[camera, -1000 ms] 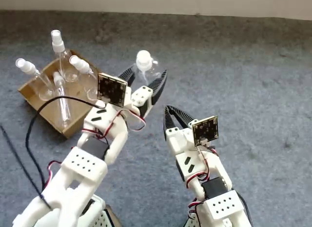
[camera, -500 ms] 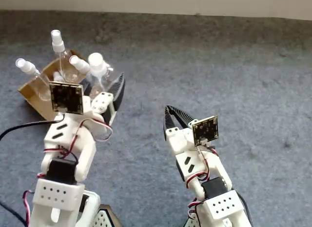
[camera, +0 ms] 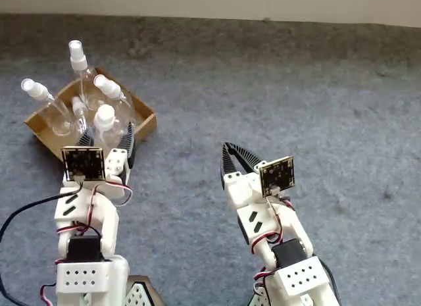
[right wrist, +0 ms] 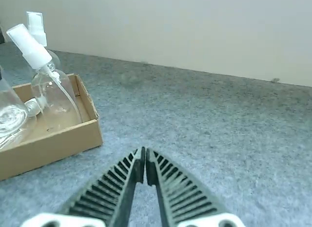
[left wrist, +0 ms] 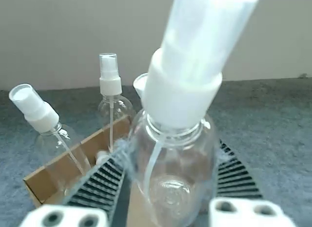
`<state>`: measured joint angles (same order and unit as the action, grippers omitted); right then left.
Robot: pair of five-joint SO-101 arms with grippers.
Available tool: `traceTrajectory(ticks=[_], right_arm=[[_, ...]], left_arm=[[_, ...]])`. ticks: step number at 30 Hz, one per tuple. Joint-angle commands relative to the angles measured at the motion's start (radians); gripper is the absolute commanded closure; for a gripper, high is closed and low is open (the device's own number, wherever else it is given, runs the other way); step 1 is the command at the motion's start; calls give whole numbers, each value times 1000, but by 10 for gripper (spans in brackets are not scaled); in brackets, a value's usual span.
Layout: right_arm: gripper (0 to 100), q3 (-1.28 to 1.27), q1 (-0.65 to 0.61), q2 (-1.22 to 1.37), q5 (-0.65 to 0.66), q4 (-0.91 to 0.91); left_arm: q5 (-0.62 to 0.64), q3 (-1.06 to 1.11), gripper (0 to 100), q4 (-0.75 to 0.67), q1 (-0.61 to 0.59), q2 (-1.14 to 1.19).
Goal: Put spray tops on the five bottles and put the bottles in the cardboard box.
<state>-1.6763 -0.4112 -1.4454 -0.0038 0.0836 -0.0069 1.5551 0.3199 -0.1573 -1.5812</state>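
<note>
Left gripper (camera: 110, 136) is clamped on a clear spray bottle (camera: 105, 122). I see ribbed black fingers (left wrist: 95, 185) on either side of its body, and its white spray top (left wrist: 195, 75) is on and tilted a little. In the high view the bottle sits over the near corner of the cardboard box (camera: 147, 122) (I cannot tell whether its base touches the box floor). I count four more capped bottles in the box: three standing or leaning (camera: 79, 62), one lying flat (camera: 79, 108). Right gripper (right wrist: 145, 164) has its jaws pressed together on nothing and hangs over the grey carpet (camera: 316, 108), well apart from the box
</note>
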Motion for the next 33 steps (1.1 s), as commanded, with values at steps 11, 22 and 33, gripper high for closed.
traceTrajectory(ticks=[11, 22, 33], right_arm=[[994, -119, -8, -10, 11, 35], [994, -119, -7, -10, 11, 35], [994, -119, -7, -8, 11, 35]], left_arm=[[-2, -189, 943, -80, -74, 219], [55, -153, 941, -374, -133, 541], [55, -156, 941, -649, -137, 857]])
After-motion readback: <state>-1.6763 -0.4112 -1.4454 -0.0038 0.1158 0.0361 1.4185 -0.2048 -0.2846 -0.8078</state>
